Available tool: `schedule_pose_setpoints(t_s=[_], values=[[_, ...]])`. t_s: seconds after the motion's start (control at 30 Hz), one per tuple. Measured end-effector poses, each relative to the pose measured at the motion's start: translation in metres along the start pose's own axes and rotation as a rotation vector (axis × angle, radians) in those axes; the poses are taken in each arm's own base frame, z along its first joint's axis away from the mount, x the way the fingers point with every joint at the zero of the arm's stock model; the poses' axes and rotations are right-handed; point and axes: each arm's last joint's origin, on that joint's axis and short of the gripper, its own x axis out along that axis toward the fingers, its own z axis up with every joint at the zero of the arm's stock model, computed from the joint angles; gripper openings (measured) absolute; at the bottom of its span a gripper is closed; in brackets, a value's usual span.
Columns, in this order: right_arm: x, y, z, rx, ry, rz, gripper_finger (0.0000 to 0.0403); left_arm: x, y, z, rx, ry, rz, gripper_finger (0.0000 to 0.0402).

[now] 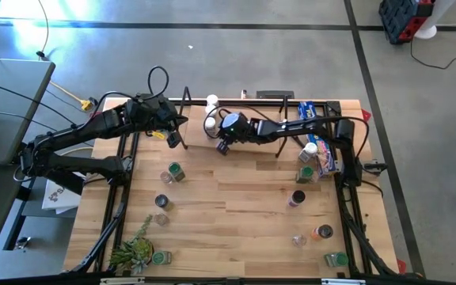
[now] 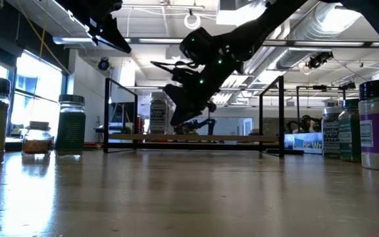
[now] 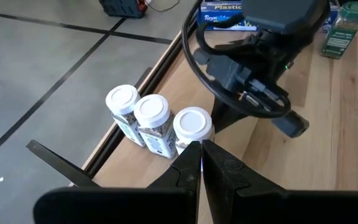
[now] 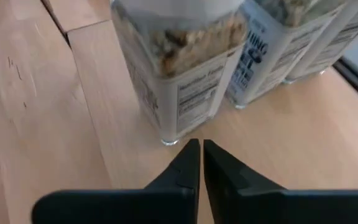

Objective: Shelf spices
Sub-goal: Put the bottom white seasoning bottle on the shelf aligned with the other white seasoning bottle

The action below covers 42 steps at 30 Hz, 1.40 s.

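Now three white-capped spice jars [image 3: 154, 121] stand on the shelf [image 3: 135, 162]; the right claw [image 4: 201, 149] sits closed and empty just beside them, the left claw [image 3: 201, 152] closed above.

Grey concrete floor [image 1: 236, 47] crossed by dark lines; bright windows [image 2: 35, 89] and exposed ceiling ducts [image 2: 321, 29] behind.

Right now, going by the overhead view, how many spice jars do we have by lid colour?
White-lidded jars: 4 (3 on the shelf, 1 on the table)
Green-lidded jars: 4
Dark, clear or orange-topped jars: at least 6
Total: at least 14
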Motion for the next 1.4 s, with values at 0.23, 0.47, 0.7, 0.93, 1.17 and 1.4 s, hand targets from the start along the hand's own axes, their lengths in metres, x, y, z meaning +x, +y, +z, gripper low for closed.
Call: schedule_pose_setpoints(t_s=[0.23, 0.47, 0.7, 0.93, 1.17, 1.4], values=[[-0.0001, 0.0018, 0.0045, 0.008, -0.041, 0.049, 0.0009, 0.0000, 0.0000, 0.0001, 0.000, -0.001, 0.001, 0.0012], [-0.0003, 0.0029, 0.0050, 0.008, -0.047, 0.063, 0.0009, 0.0000, 0.0000, 0.0001, 0.001, -0.001, 0.001, 0.0012], [-0.0003, 0.0023, 0.0054, 0.009, -0.049, 0.047, 0.0009, 0.0000, 0.0001, 0.0001, 0.001, -0.001, 0.001, 0.0012], [-0.0005, 0.0044, 0.0050, 0.006, -0.039, 0.120, 0.0009, 0.0000, 0.0000, 0.0001, 0.004, -0.001, 0.001, 0.0012], [-0.0004, 0.0038, 0.0055, 0.007, -0.045, 0.096, 0.0009, 0.0000, 0.0006, 0.0000, 0.003, 0.001, 0.017, 0.0012], [-0.0020, 0.0053, 0.0065, 0.005, -0.050, 0.100, 0.0009, 0.0000, 0.0006, 0.0000, 0.001, 0.002, 0.018, 0.0012]])
